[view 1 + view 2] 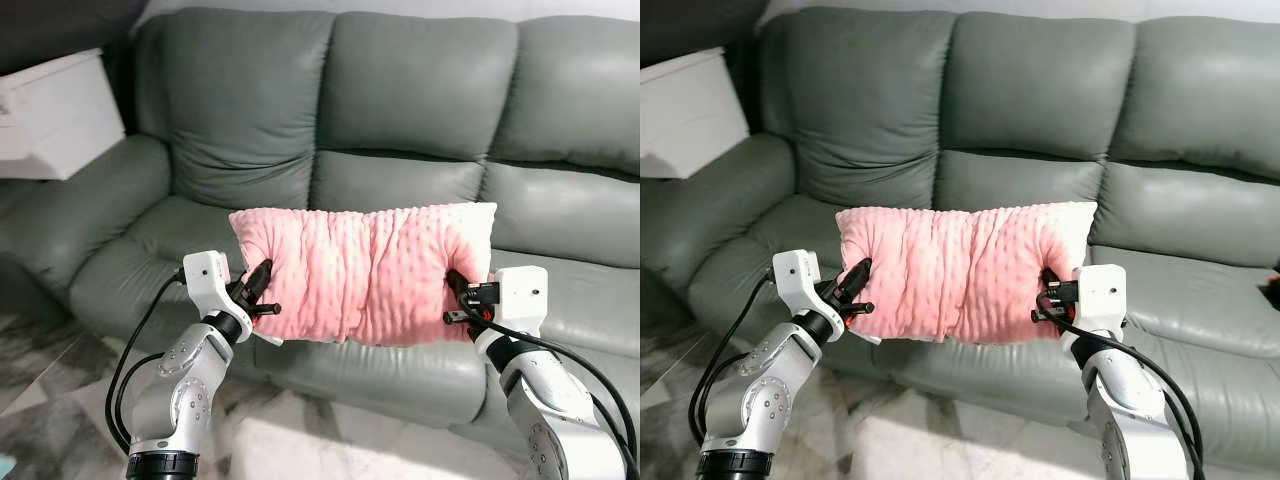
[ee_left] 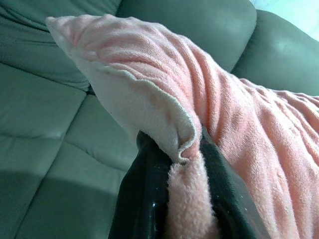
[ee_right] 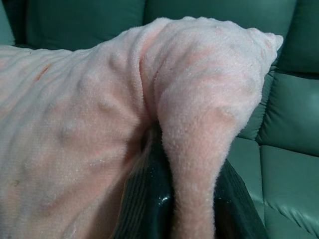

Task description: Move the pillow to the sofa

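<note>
A pink fluffy pillow (image 1: 362,272) hangs in the air in front of a grey-green leather sofa (image 1: 400,110), stretched between my two grippers. My left gripper (image 1: 262,290) is shut on the pillow's left edge, and the left wrist view shows the pink fabric (image 2: 187,189) pinched between its black fingers (image 2: 142,199). My right gripper (image 1: 458,298) is shut on the pillow's right side; its fingers (image 3: 144,204) press a fold of the plush (image 3: 192,164). The pillow sits just above the front of the sofa's seat cushions (image 1: 400,365).
A white box-like cabinet (image 1: 55,115) stands at the sofa's left arm. Marbled floor tiles (image 1: 60,420) lie below my arms. The sofa's back cushions (image 1: 1040,85) rise behind the pillow, and a small dark object (image 1: 1272,290) lies at the right edge.
</note>
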Robot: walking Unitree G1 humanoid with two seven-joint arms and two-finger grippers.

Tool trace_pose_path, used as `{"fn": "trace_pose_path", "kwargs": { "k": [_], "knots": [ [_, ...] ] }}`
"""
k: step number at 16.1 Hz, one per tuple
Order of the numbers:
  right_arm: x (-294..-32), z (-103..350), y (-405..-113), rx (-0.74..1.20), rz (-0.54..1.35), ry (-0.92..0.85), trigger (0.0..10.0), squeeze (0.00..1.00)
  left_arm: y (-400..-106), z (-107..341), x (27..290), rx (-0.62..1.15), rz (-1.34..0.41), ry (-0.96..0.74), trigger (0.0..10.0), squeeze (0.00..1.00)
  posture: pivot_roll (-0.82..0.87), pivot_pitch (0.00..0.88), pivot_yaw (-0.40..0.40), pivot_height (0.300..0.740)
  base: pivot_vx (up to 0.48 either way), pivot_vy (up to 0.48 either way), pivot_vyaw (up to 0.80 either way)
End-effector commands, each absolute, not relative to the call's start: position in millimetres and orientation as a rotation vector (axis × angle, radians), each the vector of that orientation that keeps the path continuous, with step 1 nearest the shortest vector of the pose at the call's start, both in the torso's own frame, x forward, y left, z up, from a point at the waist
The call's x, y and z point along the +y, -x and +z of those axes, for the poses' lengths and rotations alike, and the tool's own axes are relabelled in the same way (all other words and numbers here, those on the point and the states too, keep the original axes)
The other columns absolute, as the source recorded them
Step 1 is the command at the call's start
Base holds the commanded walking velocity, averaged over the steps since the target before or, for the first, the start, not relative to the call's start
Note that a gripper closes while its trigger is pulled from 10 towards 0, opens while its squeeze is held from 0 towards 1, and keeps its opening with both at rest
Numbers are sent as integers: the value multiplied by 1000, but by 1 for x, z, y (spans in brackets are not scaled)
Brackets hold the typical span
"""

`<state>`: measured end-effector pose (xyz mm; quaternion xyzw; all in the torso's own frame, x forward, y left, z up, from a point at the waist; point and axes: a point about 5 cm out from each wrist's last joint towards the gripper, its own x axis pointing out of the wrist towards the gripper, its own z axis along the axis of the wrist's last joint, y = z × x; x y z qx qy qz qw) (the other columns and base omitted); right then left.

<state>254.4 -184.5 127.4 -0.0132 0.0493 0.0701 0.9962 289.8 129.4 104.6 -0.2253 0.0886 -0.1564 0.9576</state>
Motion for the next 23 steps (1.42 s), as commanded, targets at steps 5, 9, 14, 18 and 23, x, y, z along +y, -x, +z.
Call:
{"fn": "trace_pose_path", "kwargs": {
  "k": [5,9,14,18,23],
  "knots": [
    [-180,134,-255,73,149,21,10000,0,-291,107,127,171,-338,457,10000,0,-250,3,33,740,0,0,-784],
    [-180,134,-256,71,147,20,10000,0,-290,106,126,172,-352,453,10000,0,-252,5,35,740,0,0,-783],
    [-178,134,-256,70,151,18,10000,0,-291,107,126,171,-352,434,10000,0,-251,6,34,740,276,0,-781],
    [-177,134,-256,65,152,19,10000,0,-290,105,125,181,-341,444,10000,0,-250,6,37,740,60,0,-781],
    [-176,134,-255,61,154,17,10000,0,-290,106,125,181,-350,434,10000,0,-247,7,39,740,0,0,-296]
  ]
}}
